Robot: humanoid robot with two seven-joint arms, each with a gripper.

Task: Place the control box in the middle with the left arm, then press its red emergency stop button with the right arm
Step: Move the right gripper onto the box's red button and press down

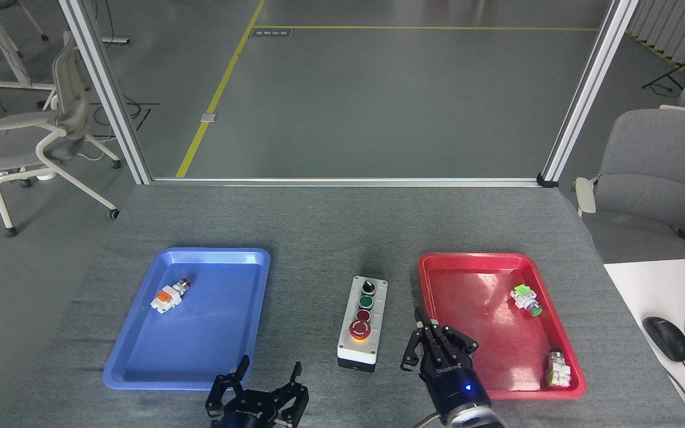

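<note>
Two black metal grippers show at the bottom of the frame. The left gripper (265, 380) has thin jointed fingers. The right gripper (429, 333) has white lettering, a small blue light and a silver ring.

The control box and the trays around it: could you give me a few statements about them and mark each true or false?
1. The control box stands on the bare table between the trays. True.
2. The left gripper grips the box. False: it is open, clear of it.
3. The right gripper is shut. True.
4. The blue tray holds two parts. False: only one orange-and-white switch.
5. The red emergency stop button sits farthest from the robot. False: nearest.
</note>
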